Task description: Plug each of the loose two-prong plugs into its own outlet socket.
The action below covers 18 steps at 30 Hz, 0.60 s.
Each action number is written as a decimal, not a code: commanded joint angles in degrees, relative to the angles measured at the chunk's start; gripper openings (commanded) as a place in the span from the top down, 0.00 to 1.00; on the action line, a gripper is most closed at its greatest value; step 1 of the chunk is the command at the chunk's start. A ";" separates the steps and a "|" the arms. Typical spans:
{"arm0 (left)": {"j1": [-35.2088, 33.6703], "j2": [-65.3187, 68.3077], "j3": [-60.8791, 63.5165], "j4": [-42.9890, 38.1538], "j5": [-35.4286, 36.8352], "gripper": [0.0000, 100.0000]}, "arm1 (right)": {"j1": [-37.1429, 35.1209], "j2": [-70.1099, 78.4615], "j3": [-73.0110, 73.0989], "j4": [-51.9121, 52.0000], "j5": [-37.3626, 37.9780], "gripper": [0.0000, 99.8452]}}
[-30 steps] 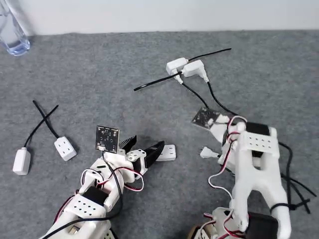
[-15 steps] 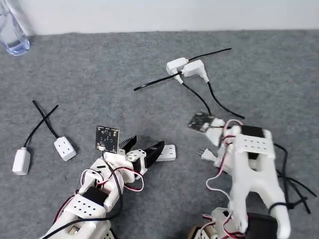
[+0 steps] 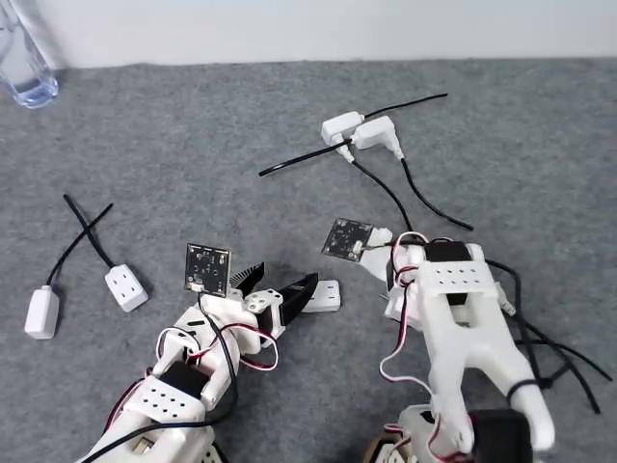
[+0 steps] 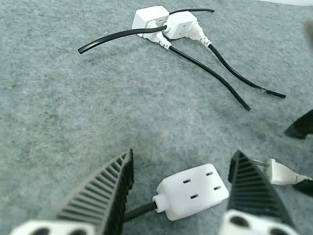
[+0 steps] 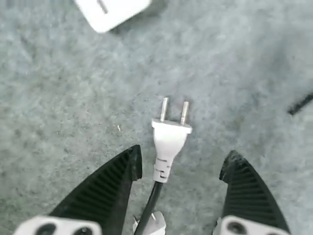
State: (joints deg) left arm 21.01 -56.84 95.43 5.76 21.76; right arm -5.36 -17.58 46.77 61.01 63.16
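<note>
A white outlet socket [image 3: 323, 295] [image 4: 193, 192] lies on the grey carpet between the fingers of my open left gripper [image 3: 284, 282] [image 4: 183, 161], which does not touch it. Just to its right lies a loose white two-prong plug [image 4: 281, 172] [image 5: 168, 134] on a black cord, prongs towards the socket. My right gripper [image 5: 183, 155] hangs open over this plug, one finger on each side, not closed on it. In the high view the right arm [image 3: 453, 289] covers the plug. A corner of the socket [image 5: 112, 11] appears ahead of the plug.
Two joined plug-and-socket pairs with black cords lie at the back centre. At the left lie two more white sockets on thin black cords. A glass [image 3: 24, 72] stands in the far left corner.
The right arm has swung left, toward the socket, and now covers the loose plug in the high view. The left arm and the socket have not moved.
</note>
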 commanded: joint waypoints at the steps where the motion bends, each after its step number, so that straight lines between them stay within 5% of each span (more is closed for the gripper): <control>1: -0.35 -0.35 -0.31 -0.97 0.00 0.70 | -0.22 3.74 -0.79 -1.98 2.02 0.74; 6: -0.35 -0.35 -0.40 -1.05 0.00 0.70 | 1.54 11.47 -2.46 -8.92 1.93 0.74; 13: -0.26 -0.35 -0.40 -1.05 0.00 0.70 | 2.15 19.03 -9.58 -5.93 1.93 0.75; 18: -0.26 -0.35 -0.40 -1.05 0.00 0.70 | 2.15 20.97 -12.13 -5.14 2.11 0.84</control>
State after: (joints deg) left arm 21.01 -56.84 95.43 5.76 21.76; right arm -3.78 2.20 37.89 55.91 64.75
